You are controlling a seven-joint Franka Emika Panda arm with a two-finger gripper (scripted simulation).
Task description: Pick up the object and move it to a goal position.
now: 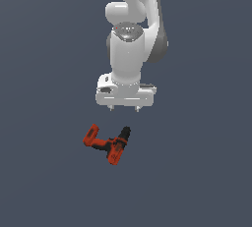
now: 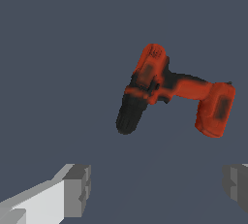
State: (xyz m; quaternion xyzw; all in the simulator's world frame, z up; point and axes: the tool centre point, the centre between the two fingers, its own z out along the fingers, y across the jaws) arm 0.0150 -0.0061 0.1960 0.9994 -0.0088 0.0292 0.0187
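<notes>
The drill (image 1: pixel 109 145) lies on its side on the bare worktop (image 1: pixel 44 172), battery base toward the exterior view's left and chuck toward the right, so the handle between them looks like the natural place to grip. The tool (image 1: pixel 125 108) hangs just above it, jaws spread wide and empty, not touching. Open room surrounds the drill on every side; no edge shows.

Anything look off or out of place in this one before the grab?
Nothing stands out. The drill lies on its side on the bare grey floor, intact, chuck tip angled toward the arm. The claw hangs open above it, apart from it, holding nothing.
</notes>
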